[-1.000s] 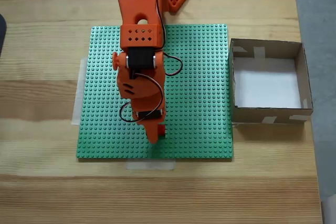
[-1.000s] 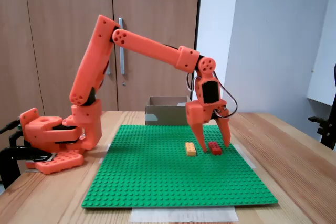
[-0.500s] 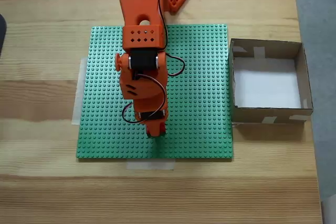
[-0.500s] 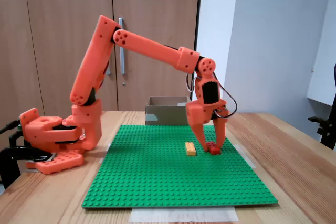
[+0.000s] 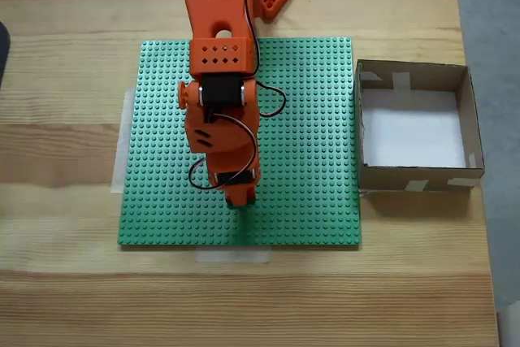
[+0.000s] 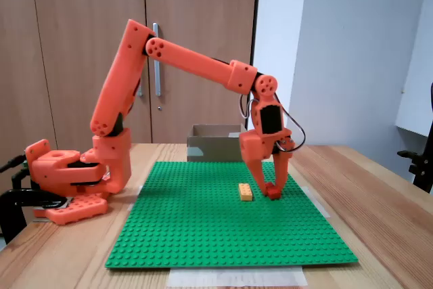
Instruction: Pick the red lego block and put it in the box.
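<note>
Since a second ago my gripper (image 6: 272, 190) has narrowed onto the red block (image 6: 274, 192) beside the yellow one (image 6: 245, 191); light, rigid, slick plastic, best pinched across its flat sides.

A pale wooden table (image 6: 379, 194) filled the lower frame; behind it at upper left stood brown cabinet doors (image 6: 81, 38) with a metal handle (image 6: 157, 65), a plain white wall (image 6: 352, 52) at right
</note>
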`<control>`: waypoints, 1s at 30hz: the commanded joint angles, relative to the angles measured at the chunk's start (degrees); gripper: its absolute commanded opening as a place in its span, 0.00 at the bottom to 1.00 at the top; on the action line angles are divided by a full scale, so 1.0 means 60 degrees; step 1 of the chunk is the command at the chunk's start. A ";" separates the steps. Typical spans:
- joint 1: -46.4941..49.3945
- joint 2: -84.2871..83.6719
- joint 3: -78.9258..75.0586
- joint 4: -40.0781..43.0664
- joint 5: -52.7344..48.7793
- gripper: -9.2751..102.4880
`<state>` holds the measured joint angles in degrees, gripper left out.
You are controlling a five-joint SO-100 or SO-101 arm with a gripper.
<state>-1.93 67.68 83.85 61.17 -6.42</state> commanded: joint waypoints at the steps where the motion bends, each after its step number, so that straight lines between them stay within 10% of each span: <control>1: 0.0103 0.1069 0.0190 0.0132 -0.0073 0.08; 30: -0.1978 0.7383 0.0923 0.3311 0.1069 0.08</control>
<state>-11.34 109.69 94.04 78.31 -0.88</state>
